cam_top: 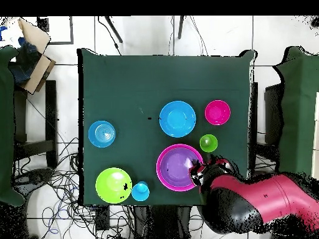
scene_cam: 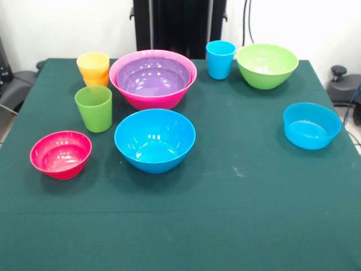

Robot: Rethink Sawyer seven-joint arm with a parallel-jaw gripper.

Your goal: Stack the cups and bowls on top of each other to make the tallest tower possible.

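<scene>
The arm (cam_top: 249, 202) reaches in from the robot's side of the table, its red bulk drawn back near the edge, and its dark end hangs just past the rim of the pink bowl (scene_cam: 153, 79), over the spot where the stacked cups stand. From the front none of it shows. I cannot tell from either view whether the gripper (cam_top: 209, 167) is spread, closed or holding anything; that end is only a dark shape seen from above.

The beginning of a tower is there. The purple bowl (scene_cam: 153, 75) sits nested inside the pink one, both mouth up, the widest piece at the bottom, which I take to be a sensible base. Just beside it the yellow cup (scene_cam: 93, 63) is set in the orange cup (scene_cam: 98, 80), so only a band of orange shows below it. That pair is touching or nearly touching the pink bowl's side.

Everything else stands alone and upright on the green table (scene_cam: 225, 226), and every vessel looks empty. The green cup (scene_cam: 94, 108) is just in front of the stacked cups. The large blue bowl (scene_cam: 155, 139) sits near the middle, the small red-pink bowl (scene_cam: 61, 153) to one side of it, and the small light blue bowl (scene_cam: 311, 125) well apart on the other side. The blue cup (scene_cam: 220, 59) and the light green bowl (scene_cam: 267, 65) stand side by side at the robot's edge.

Most of the stacking, I would say, remains to be done.
</scene>
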